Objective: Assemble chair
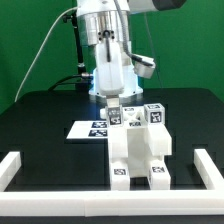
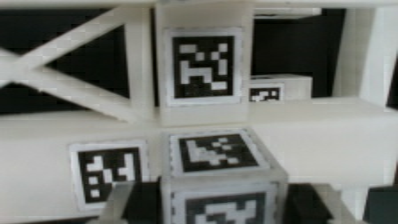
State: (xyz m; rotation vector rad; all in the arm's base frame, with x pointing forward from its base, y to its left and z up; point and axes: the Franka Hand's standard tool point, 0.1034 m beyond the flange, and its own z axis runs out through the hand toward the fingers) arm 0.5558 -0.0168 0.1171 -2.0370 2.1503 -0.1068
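A white border rail [image 1: 20, 166] edges the near side of a black tabletop [image 1: 40, 120], with another rail at the exterior view's right. Just behind it stands the partly built white chair [image 1: 140, 150], near the middle of the tabletop: two tagged legs point toward the camera, and small tagged cubes sit along its far end. Beside the chair, toward the exterior view's left, the marker board [image 1: 88, 128] lies flat. The arm [image 1: 108, 40] comes straight down onto the chair's far end, and its fingers [image 1: 114, 104] reach a tagged upright piece [image 2: 199, 66] there. They clamp that piece. Behind everything hangs a green backdrop [image 1: 30, 40]
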